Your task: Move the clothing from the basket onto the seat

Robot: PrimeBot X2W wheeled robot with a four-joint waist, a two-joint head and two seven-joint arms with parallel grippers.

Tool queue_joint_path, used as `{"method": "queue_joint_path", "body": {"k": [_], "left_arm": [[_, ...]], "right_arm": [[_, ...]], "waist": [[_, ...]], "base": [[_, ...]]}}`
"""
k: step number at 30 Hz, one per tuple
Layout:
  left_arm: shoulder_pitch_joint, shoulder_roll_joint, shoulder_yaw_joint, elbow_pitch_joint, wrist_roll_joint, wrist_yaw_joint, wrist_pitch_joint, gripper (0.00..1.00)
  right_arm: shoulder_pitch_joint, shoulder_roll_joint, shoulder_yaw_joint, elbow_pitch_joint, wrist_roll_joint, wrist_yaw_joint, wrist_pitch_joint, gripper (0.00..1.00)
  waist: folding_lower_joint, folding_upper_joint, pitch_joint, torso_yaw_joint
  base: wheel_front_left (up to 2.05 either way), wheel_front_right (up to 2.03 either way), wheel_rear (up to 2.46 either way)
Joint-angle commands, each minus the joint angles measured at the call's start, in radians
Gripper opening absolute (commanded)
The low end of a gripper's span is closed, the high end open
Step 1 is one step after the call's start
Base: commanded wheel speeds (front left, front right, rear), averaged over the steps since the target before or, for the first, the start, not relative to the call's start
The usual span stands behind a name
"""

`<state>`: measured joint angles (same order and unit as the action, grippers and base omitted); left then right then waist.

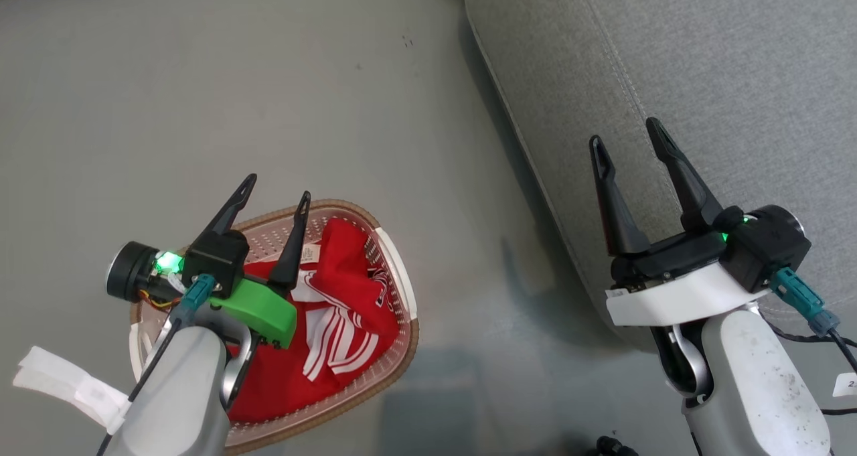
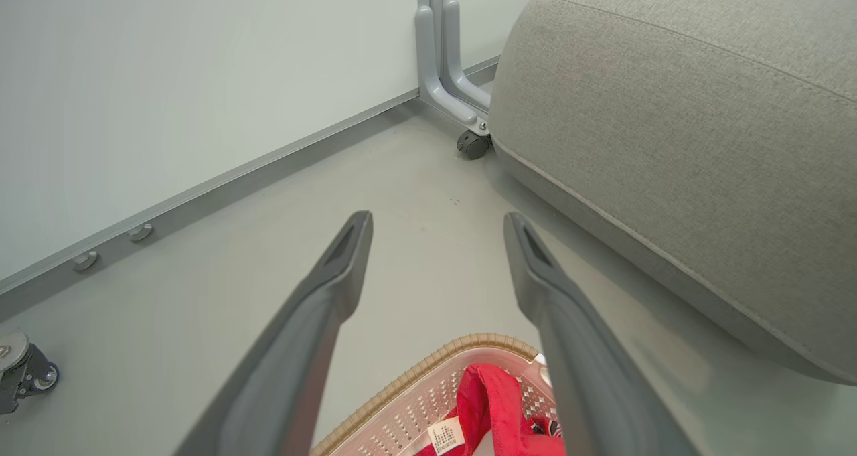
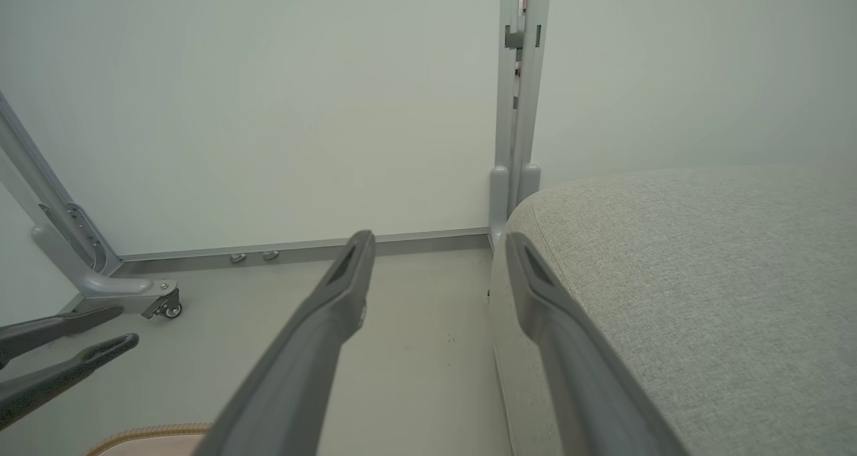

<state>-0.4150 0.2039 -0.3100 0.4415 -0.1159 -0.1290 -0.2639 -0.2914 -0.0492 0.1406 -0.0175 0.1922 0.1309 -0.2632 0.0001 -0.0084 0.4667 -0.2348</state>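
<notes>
The cream basket (image 1: 395,275) with its brown woven rim stands on the floor at lower left, and the red clothing (image 1: 335,322) with white stripes lies bunched inside it. My left gripper (image 1: 278,187) hovers open above the basket's far rim, nothing between its fingers. From the left wrist, the basket rim (image 2: 428,362) and a fold of red clothing (image 2: 492,396) with a white label show between the open left gripper (image 2: 438,218). The grey seat (image 1: 703,74) fills the upper right. My right gripper (image 1: 626,134) is open over the seat's near edge, as the right wrist view (image 3: 435,238) confirms above the seat (image 3: 703,275).
Bare grey floor (image 1: 234,74) lies between basket and seat. Pale wall panels on grey castor feet (image 2: 472,141) close off the far side. A white tag (image 1: 67,382) hangs by my left forearm. Cables trail from my right wrist (image 1: 803,302).
</notes>
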Motion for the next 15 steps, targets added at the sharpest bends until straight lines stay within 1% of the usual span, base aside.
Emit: {"method": "queue_joint_path", "body": {"k": [1,7,15], "left_arm": [[-0.029,0.015,-0.007,0.009,-0.005,-0.003,-0.001,1.0],[-0.091,0.036,-0.065,0.067,-0.024,-0.003,-0.001,1.0],[-0.165,0.057,-0.157,0.192,-0.053,-0.003,-0.001,1.0]], "right_arm": [[-0.02,-0.002,0.001,-0.012,-0.008,0.0,-0.002,1.0],[-0.053,-0.002,0.008,-0.051,-0.014,0.0,-0.002,1.0],[-0.083,-0.002,0.022,-0.087,-0.017,0.0,-0.002,1.0]], "waist": [[-0.0001,0.0084,0.077,-0.03],[-0.0001,0.0084,0.157,-0.033],[-0.0001,0.0084,0.233,-0.043]], "base": [[0.0,0.0,0.0],[0.0,0.0,0.0],[0.0,0.0,0.0]]}}
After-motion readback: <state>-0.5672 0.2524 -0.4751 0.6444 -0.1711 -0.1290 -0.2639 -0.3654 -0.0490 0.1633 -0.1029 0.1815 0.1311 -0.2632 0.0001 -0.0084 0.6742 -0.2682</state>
